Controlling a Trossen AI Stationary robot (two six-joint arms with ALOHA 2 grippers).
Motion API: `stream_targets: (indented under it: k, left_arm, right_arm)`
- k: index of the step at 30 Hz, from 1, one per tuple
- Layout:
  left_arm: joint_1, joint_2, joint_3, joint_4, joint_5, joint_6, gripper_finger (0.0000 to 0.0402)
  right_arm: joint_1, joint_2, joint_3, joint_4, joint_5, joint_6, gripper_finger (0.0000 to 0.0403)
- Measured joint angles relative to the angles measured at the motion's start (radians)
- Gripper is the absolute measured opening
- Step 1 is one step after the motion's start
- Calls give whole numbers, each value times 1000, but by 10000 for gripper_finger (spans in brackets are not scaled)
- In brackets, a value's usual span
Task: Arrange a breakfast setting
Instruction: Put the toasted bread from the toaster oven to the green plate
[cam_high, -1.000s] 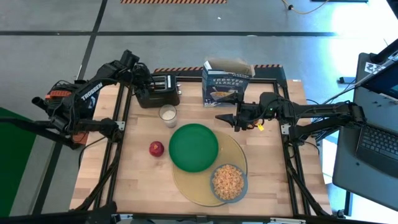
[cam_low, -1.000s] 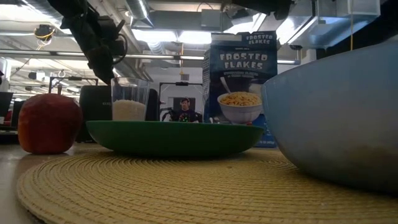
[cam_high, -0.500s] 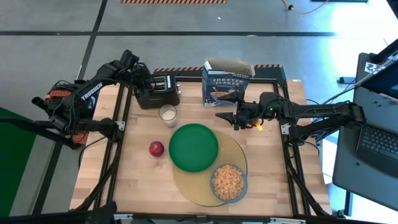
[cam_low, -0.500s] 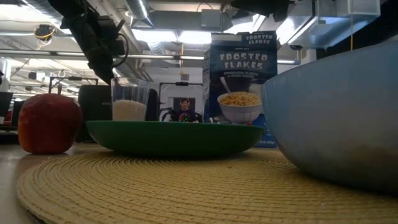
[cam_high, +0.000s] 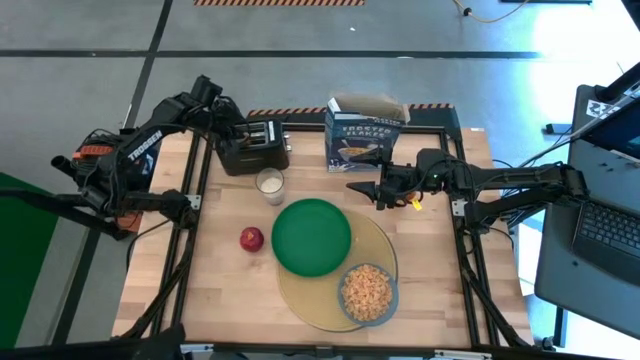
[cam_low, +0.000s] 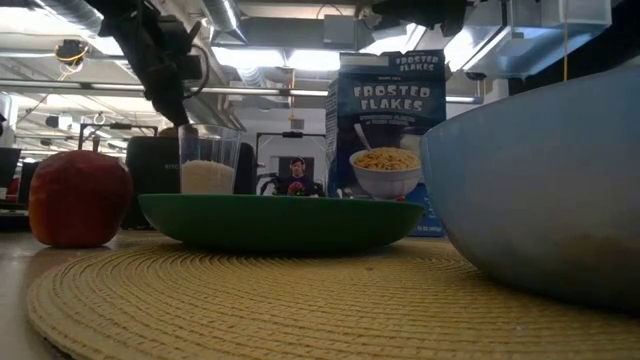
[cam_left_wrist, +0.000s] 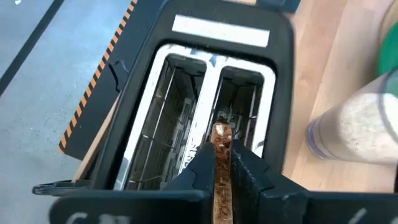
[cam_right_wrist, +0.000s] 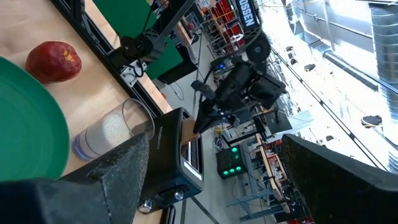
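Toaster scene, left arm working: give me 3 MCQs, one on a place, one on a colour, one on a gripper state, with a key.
1. Where does the milk glass stand?
A. on the green plate
B. on the wood between the toaster and the green plate
C. inside the bowl

2. What colour is the plate?
A. green
B. red
C. white

3. What is the left gripper doing?
A. open above the apple
B. shut on nothing
C. shut on the toast slice, over the toaster

Key: 1 B, the high view shows the glass just in front of the toaster. 2 A, it reads green in every view. 3 C, the left wrist view shows its fingers pinching the toast slice above a slot.
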Motion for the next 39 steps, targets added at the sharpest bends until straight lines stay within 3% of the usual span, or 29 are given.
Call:
stream_targets:
  k: [14, 22, 33, 39]
  left_arm:
    - [-86, -75, 247, -158, -53, -12, 20]
    - [-207, -165, 438, -80, -49, -143, 19]
    - [-450, -318, 423, 214, -23, -221, 19]
    - [-627, -328, 304, 357, -59, -246, 19]
  right_arm:
    - [0, 0, 0, -3, -2, 0, 342]
    - [0, 0, 0, -8, -2, 0, 342]
    - [0, 0, 0, -21, -3, 0, 342]
    - [0, 0, 0, -21, -3, 0, 342]
